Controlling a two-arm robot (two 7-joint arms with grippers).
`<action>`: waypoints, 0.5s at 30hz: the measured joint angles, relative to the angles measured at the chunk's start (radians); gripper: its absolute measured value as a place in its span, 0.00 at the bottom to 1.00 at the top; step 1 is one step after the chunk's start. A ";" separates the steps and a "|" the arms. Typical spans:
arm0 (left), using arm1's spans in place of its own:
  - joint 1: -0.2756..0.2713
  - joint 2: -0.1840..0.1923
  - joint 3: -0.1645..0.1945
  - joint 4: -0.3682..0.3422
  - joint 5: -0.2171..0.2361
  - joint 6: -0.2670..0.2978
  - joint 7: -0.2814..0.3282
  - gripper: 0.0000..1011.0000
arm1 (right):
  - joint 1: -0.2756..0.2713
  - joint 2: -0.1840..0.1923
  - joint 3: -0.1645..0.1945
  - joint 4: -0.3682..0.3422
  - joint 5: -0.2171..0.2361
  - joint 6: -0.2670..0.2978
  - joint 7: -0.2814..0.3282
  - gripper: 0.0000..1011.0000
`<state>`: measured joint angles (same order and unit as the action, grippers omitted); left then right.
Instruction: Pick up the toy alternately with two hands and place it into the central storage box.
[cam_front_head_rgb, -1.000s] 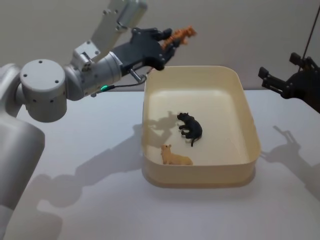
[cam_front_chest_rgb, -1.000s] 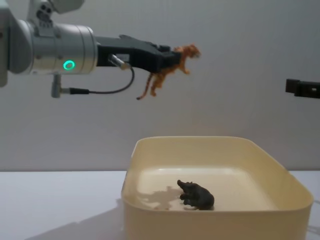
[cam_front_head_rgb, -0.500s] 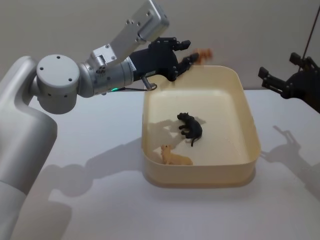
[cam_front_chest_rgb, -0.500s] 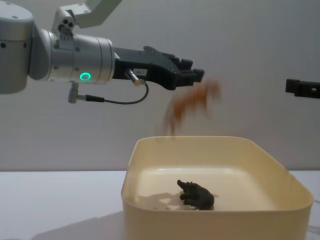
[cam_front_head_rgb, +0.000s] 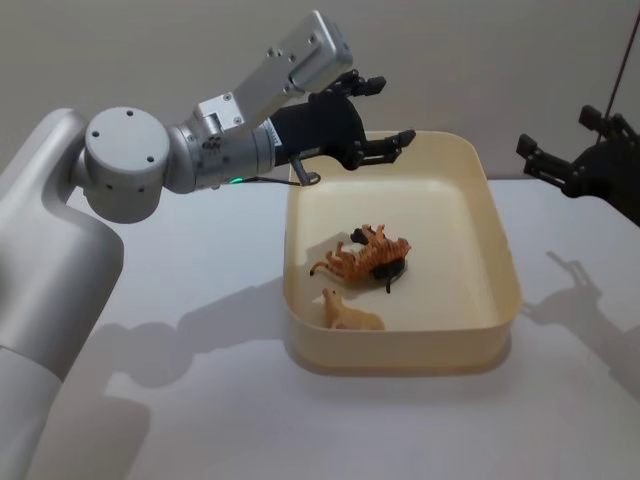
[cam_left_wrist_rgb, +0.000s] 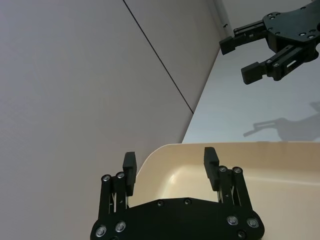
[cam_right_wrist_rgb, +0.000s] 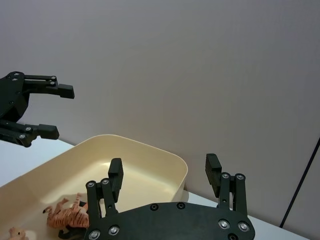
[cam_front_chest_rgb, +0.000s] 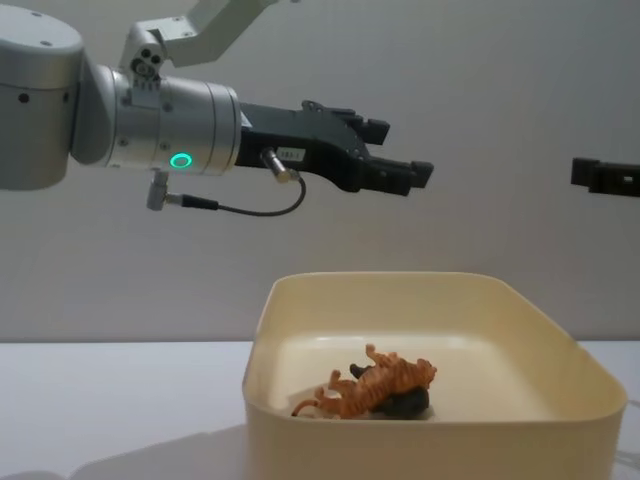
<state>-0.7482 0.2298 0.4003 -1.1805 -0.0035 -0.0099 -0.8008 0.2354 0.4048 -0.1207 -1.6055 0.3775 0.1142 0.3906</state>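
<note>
White table: tiger toy (cam_front_head_rgb: 362, 258) just dropped into storage box (cam_front_head_rgb: 500, 300); left gripper (cam_front_head_rgb: 375, 115) spread empty above, right gripper (cam_front_head_rgb: 560, 165) parked, fingers apart.

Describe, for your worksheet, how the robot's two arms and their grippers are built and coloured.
The left arm is silver-grey with rounded joints and a cylindrical wrist bearing a green ring light; a thin black cable loops beneath it. Its left gripper is black and angular, with paired linkage fingers studded with silver screws. The right gripper is the same black, angular design.
</note>
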 joint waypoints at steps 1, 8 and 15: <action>-0.001 -0.001 0.001 0.002 0.001 -0.002 -0.002 0.82 | 0.000 0.000 0.000 0.000 0.000 0.000 0.000 0.99; -0.005 -0.003 0.003 0.010 0.006 -0.009 -0.008 0.99 | 0.000 0.000 0.000 0.000 0.000 0.000 0.000 0.99; -0.008 -0.004 0.004 0.014 0.009 -0.012 -0.012 0.99 | 0.000 0.000 0.000 0.000 0.000 0.000 0.000 0.99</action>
<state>-0.7560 0.2258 0.4041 -1.1666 0.0050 -0.0222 -0.8129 0.2354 0.4049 -0.1207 -1.6055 0.3775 0.1142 0.3906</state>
